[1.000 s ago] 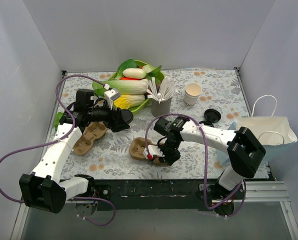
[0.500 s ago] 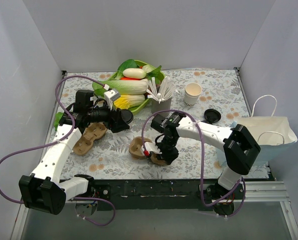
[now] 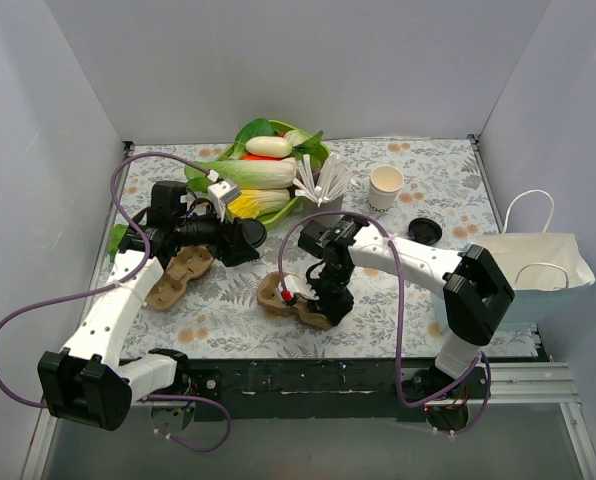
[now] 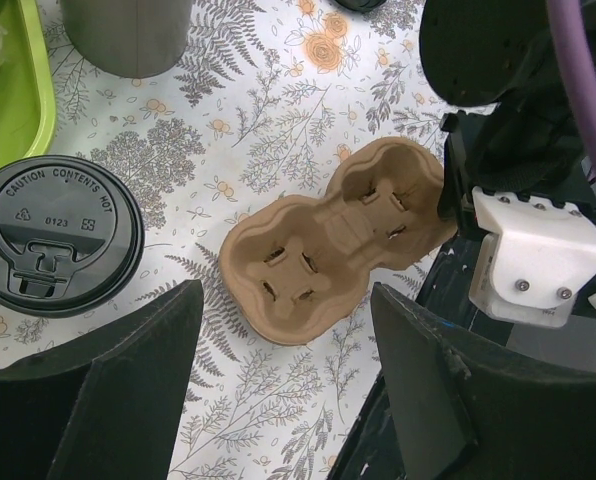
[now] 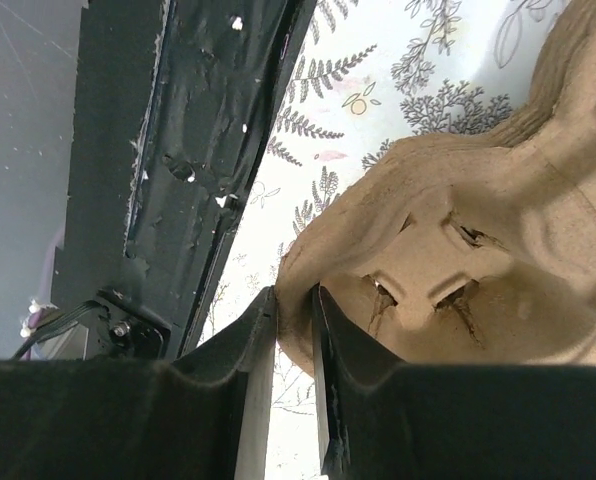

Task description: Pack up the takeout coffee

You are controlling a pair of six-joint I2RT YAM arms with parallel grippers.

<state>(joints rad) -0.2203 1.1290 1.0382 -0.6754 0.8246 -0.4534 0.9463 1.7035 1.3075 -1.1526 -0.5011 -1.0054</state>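
Grey walls close in a desk spread with a fern-and-flower print cloth. Toward the far right of it the small cream-white paper cup stands upright, its mouth open and dark lettering on its side, apart from both arms. A round black plastic lid lies flat on the cloth near it, toward the front. A grey metal cup of white straws stands to the left of the paper cup, and behind that sits a green tray of vegetables.

Nearer the front, the right gripper has its jaws closed on the rim of a brown moulded-pulp two-cup carrier. The right wrist view shows the pulp edge pinched between the two fingers, close to the desk's dark front edge.

The left gripper hangs over the middle of the desk with its jaws wide apart and nothing between them. A second black lid, with raised lettering on top, is just beside one of its fingers. A second pulp carrier rests beside the left arm. At the right edge a white paper bag with cord handles stands upright.
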